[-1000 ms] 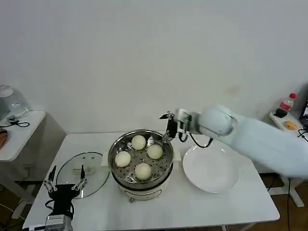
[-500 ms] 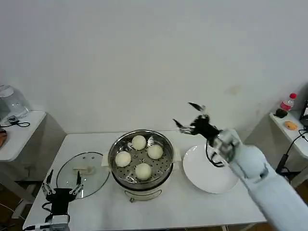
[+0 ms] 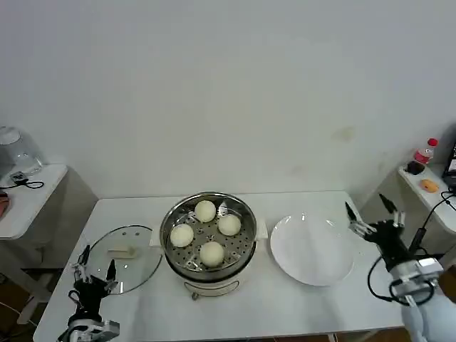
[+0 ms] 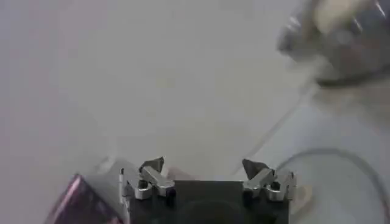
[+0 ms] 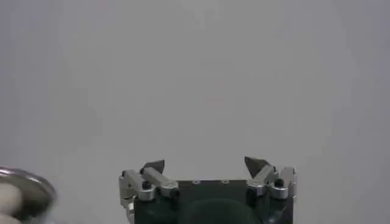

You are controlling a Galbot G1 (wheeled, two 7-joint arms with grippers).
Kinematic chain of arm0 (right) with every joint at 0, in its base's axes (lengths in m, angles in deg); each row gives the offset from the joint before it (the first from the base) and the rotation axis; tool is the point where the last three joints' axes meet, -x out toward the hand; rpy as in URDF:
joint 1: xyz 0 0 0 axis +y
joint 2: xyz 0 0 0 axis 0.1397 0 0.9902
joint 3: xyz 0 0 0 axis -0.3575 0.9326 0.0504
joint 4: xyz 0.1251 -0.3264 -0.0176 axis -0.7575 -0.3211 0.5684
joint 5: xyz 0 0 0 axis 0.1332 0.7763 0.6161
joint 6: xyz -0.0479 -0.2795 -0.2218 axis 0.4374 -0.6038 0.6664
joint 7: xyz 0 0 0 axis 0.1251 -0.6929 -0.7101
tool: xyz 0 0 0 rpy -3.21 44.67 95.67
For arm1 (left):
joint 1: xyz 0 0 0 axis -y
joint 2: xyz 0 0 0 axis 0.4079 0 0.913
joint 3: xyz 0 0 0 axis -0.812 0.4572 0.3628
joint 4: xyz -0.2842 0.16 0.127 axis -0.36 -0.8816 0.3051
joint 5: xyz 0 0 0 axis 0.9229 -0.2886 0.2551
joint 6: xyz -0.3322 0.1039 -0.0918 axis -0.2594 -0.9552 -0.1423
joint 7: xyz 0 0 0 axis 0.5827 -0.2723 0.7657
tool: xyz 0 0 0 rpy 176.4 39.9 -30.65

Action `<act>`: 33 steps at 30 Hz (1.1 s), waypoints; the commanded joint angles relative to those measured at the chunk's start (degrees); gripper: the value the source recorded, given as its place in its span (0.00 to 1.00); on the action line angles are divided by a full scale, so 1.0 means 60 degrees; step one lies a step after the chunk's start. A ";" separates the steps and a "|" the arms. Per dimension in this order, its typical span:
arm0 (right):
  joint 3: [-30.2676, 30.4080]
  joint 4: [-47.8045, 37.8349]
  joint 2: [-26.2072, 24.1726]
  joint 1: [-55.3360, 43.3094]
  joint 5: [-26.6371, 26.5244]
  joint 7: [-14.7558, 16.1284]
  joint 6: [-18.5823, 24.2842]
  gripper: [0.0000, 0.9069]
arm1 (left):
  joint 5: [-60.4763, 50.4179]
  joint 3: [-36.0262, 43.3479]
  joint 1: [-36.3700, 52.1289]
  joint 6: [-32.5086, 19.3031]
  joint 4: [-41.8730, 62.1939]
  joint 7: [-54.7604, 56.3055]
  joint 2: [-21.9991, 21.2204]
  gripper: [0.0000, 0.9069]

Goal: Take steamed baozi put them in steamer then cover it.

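Note:
The steamer [image 3: 208,274] stands mid-table, uncovered, with several cream-white baozi [image 3: 212,253] on its perforated tray. The cover [image 3: 122,249], a glass lid with a cream handle, lies flat on the table left of the steamer. My left gripper [image 3: 96,274] hovers open at the lid's near edge, nothing between its fingers [image 4: 203,165]. My right gripper [image 3: 369,214] is open and empty at the table's right edge, past the plate, and its fingertips stand wide apart [image 5: 206,164]. The right wrist view catches the steamer's rim [image 5: 27,182] and one baozi [image 5: 8,198].
An empty white plate [image 3: 311,249] lies right of the steamer. A side table [image 3: 28,189] with a glass jar stands at the left. Another side table [image 3: 427,182] with a red-capped bottle stands at the right. The table's front edge runs close below the left gripper.
My right arm has swung away from the steamer's far rim, over the plate, to the table's right edge, its gripper empty. The left gripper has shifted slightly nearer the front edge.

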 commanded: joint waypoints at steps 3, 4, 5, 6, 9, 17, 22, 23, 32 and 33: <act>-0.1165 0.0191 0.0808 0.1502 -0.0245 0.0097 0.0362 1.00 | -0.3920 0.0380 0.1974 -0.0197 0.3340 -0.0190 0.0985 1.00; -0.1177 0.0228 0.0817 0.1515 -0.0250 0.0097 0.0343 1.00 | -0.3930 0.0431 0.2162 -0.0195 0.3562 -0.0249 0.1091 1.00; -0.1182 0.0247 0.0818 0.1512 -0.0268 0.0097 0.0331 1.00 | -0.3963 0.0471 0.2288 -0.0200 0.3703 -0.0233 0.1142 1.00; -0.1203 0.0267 0.0823 0.1501 -0.0296 0.0097 0.0307 1.00 | -0.3996 0.0483 0.2360 -0.0208 0.3763 -0.0244 0.1156 1.00; -0.1228 0.0325 0.0840 0.1506 -0.0351 0.0082 0.0273 1.00 | -0.4069 0.0616 0.2570 -0.0238 0.4028 -0.0220 0.1245 1.00; -0.1230 0.0390 0.0962 0.1713 -0.0386 0.0078 0.0345 1.00 | -0.4217 0.0902 0.3048 -0.0272 0.4413 -0.0175 0.1385 1.00; -0.1257 0.0418 0.1013 0.1762 -0.0405 0.0075 0.0364 1.00 | -0.4253 0.1101 0.3277 -0.0276 0.4577 -0.0182 0.1416 1.00; -0.1266 0.0418 0.1021 0.1766 -0.0403 0.0074 0.0373 1.00 | -0.4291 0.1129 0.3327 -0.0281 0.4626 -0.0181 0.1404 1.00; -0.1409 0.0410 0.1105 0.1873 -0.0435 0.0113 0.0430 1.00 | -0.4233 0.1329 0.3977 -0.0282 0.5252 -0.0186 0.1407 1.00; -0.1431 0.0407 0.1119 0.1884 -0.0443 0.0117 0.0429 1.00 | -0.4211 0.1337 0.4050 -0.0281 0.5329 -0.0171 0.1418 1.00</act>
